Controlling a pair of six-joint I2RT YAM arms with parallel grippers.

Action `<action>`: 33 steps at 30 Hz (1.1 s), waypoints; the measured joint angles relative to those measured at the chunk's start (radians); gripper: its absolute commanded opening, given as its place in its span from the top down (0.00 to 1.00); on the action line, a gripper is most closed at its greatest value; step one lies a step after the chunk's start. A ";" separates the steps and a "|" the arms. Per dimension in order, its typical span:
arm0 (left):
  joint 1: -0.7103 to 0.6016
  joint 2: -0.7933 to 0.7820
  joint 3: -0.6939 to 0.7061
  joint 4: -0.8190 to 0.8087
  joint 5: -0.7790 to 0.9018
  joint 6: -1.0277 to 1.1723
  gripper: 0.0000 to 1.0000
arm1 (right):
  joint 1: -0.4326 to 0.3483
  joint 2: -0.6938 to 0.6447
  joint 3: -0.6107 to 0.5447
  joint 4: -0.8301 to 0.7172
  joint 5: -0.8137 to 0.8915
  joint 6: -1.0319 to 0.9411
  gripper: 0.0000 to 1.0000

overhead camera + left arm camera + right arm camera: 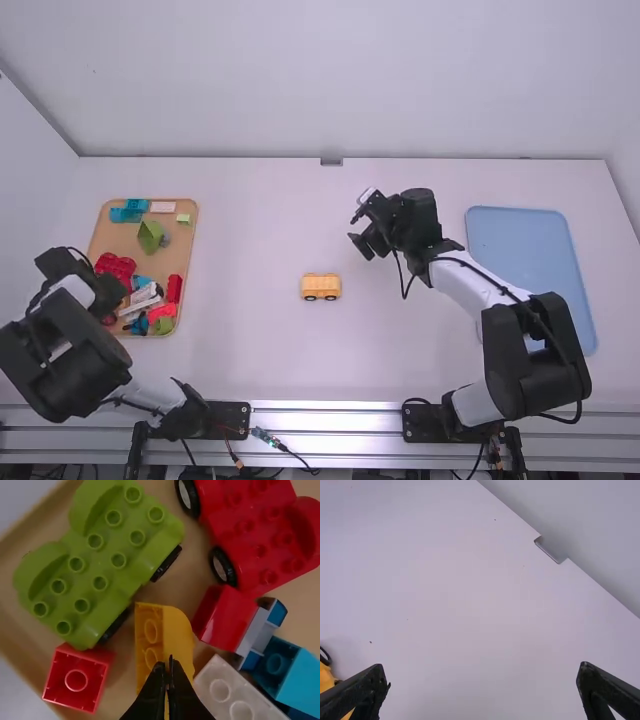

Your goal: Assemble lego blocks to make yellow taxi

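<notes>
Yellow vehicle: the yellow vehicle [321,286] stands on the white table [260,350], between the two trays, wheels toward the arms' bases.
Yellow block: the yellow block [176,632] lies in the brown tray [193,225], just beside the green car base [102,565].
Left claw: the left gripper [106,291] is over this tray; its fingers are closed together, in front of the yellow block in its wrist view.
Right claw: the right gripper [358,232] is above the table, beyond the yellow vehicle, with fingers wide apart and nothing between.
Farther right: the blue tray [520,240] lies on the table.
</notes>
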 measured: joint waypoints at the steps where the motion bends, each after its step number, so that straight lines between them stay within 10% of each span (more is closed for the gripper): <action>1: 0.000 -0.001 0.000 0.001 0.003 0.000 0.98 | 0.000 0.000 0.000 0.000 0.000 0.002 0.01; 20: -0.002 -0.002 -0.013 0.017 0.051 -0.009 0.98 | 0.000 0.000 0.000 -0.006 0.000 -0.001 0.00; 25: -0.002 -0.027 -0.013 0.009 0.031 -0.025 0.63 | 0.000 0.000 0.000 -0.005 0.000 0.001 0.00; 33: -0.002 -0.113 -0.013 -0.023 0.025 -0.015 0.50 | 0.000 0.000 0.000 -0.005 0.000 -0.001 0.00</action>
